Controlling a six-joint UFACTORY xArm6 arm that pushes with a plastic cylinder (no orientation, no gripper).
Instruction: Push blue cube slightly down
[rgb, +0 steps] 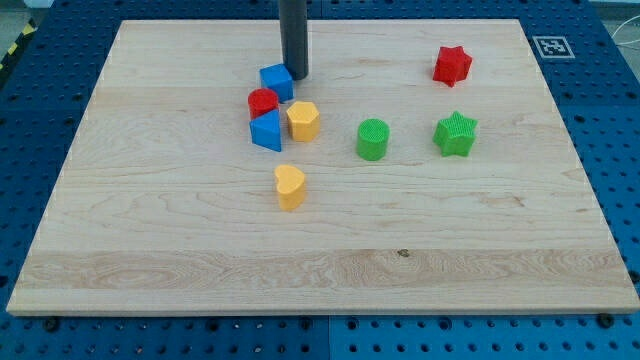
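where my tip (296, 76) meets the board, the blue cube (277, 81) touches its left, nothing pinched.

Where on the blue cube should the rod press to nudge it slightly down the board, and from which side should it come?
Press the blue cube's top-facing side, coming from the view's top. My tip sits at its upper right now. The red block touches it below, so it will likely be pushed too.

— What is the board (180, 250) made of?
— Pale wood with visible grain, smooth and matt (one small dark knot near the front edge). The blue cube (277, 80) and green star (456, 134) look like matt plastic.
— And the rod?
— Dark and smooth, with a slight sheen down to my tip (296, 76).
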